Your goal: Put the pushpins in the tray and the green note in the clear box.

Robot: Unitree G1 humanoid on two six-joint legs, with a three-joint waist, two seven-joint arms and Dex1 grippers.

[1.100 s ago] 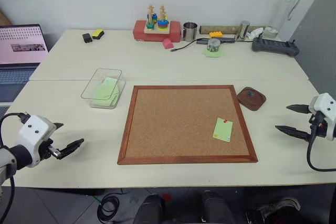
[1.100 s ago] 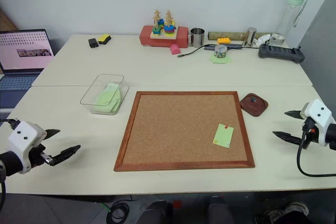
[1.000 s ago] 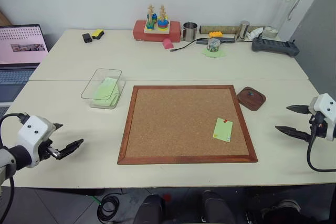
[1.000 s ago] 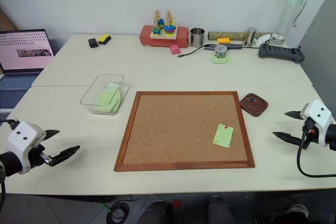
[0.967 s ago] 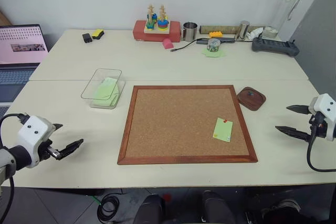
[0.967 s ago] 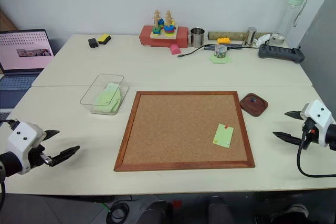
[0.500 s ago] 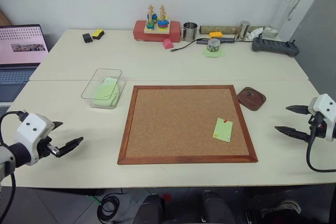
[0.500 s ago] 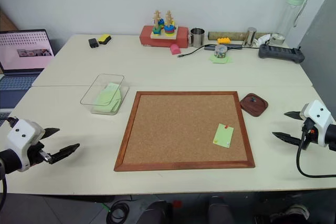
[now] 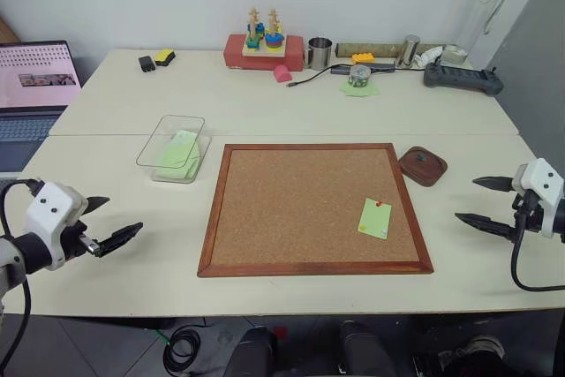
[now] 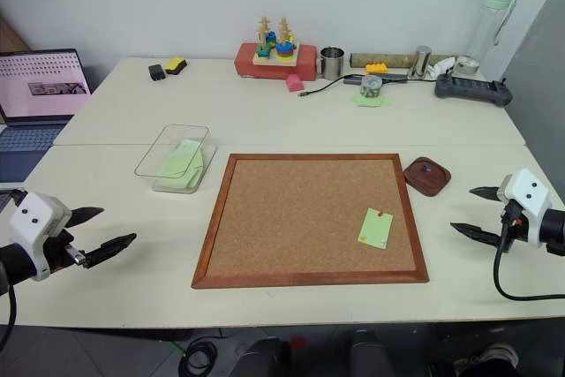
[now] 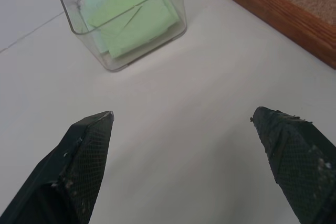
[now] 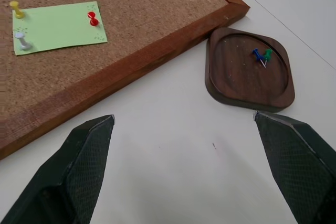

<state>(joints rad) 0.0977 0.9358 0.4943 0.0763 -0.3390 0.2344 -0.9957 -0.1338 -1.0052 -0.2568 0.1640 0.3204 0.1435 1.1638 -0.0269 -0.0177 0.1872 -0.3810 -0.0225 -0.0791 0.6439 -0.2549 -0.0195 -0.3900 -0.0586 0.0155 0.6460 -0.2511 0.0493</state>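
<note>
The green note (image 9: pixel 374 218) lies on the corkboard's near right part, held by a red pushpin (image 9: pixel 380 204). The right wrist view shows the note (image 12: pixel 58 27) pinned by a red pushpin (image 12: pixel 93 19), a yellow one (image 12: pixel 17 9) and a white one (image 12: pixel 21 39). The dark tray (image 9: pixel 423 166) sits off the board's right edge, and in it lie a blue and a green pin (image 12: pixel 262 56). The clear box (image 9: pixel 172 147) at the left holds green paper. My left gripper (image 9: pixel 119 214) hovers open near the table's front left. My right gripper (image 9: pixel 465 199) is open, right of the board.
The wood-framed corkboard (image 9: pixel 309 209) fills the table's middle. A laptop (image 9: pixel 35 86) stands at the far left. Along the back edge are a stacking toy (image 9: pixel 263 41), a metal cup (image 9: pixel 319 53), a bottle (image 9: pixel 481 15) and a dark controller (image 9: pixel 462 79).
</note>
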